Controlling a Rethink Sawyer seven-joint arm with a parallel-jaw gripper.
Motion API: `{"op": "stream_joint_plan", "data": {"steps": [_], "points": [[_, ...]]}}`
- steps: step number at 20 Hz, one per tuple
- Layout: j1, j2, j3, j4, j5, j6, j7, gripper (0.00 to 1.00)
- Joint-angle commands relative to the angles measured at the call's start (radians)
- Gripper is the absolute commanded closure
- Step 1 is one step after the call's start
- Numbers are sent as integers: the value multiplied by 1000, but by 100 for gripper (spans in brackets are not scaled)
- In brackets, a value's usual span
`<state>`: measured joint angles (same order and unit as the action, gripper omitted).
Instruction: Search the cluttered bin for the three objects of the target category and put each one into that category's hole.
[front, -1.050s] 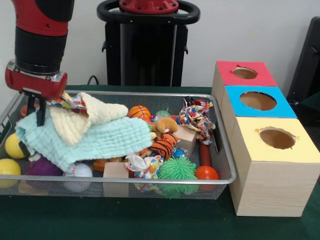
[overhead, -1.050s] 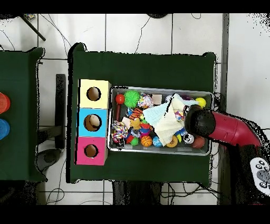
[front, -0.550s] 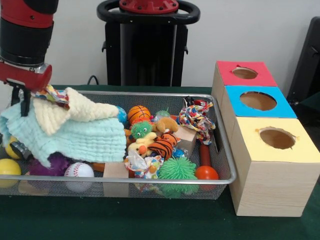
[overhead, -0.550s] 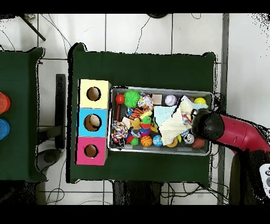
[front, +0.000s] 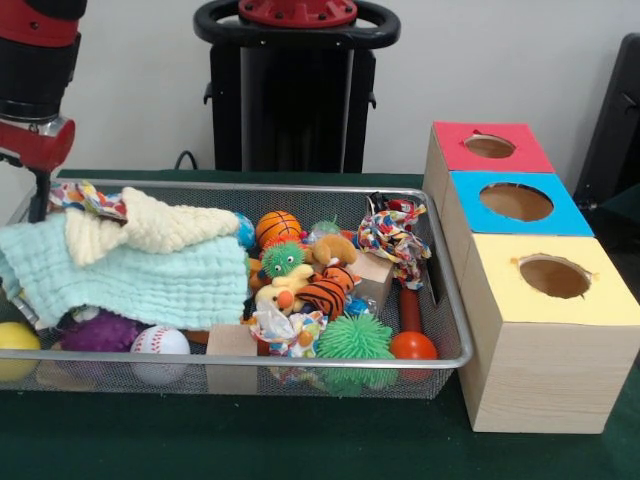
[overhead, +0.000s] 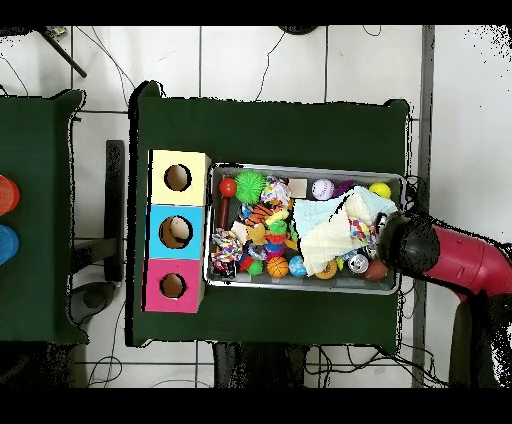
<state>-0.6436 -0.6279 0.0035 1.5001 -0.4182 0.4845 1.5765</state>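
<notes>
You'll see the gripper (front: 38, 195) at the far left corner of the wire bin (front: 300, 189), with only one dark finger showing below the red wrist; it looks pinched on a corner of the cloths, but you cannot tell for certain because the cloth hides the tips. Compared with a second ago, the arm has drawn further left and higher, and the mint green cloth (front: 130, 275) and the cream cloth (front: 165, 228) lying on it have been dragged left with it, so they now drape over the bin's left end. That has uncovered a green fuzzy toy (front: 282, 259) and a yellow duck (front: 285, 283) beside the striped tiger toy (front: 325, 291), which were hidden earlier. The small basketball (front: 278, 224), the spiky green ball (front: 355, 338), the baseball (front: 159, 341) and the purple ball (front: 97, 331) sit where they were. To the right of the bin, the red box (front: 488, 148), blue box (front: 515, 202) and yellow box (front: 550, 280) stand in a row, each with its round hole facing up.
</notes>
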Motion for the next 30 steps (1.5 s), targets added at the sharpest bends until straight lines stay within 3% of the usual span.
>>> {"op": "stream_joint_plan", "data": {"steps": [1, 7, 12, 17, 25, 30], "points": [[-6, 9, 34, 18, -48, 65, -35, 0], [28, -21, 50, 62, -16, 82, -3, 0], [18, -73, 121, 121, 51, 160, -35, 0], [50, -141, 121, 137, 96, 257, -29, 0], [95, -171, 96, 142, 110, 272, 14, 0], [100, -148, 109, 141, 115, 233, 18, 0]]}}
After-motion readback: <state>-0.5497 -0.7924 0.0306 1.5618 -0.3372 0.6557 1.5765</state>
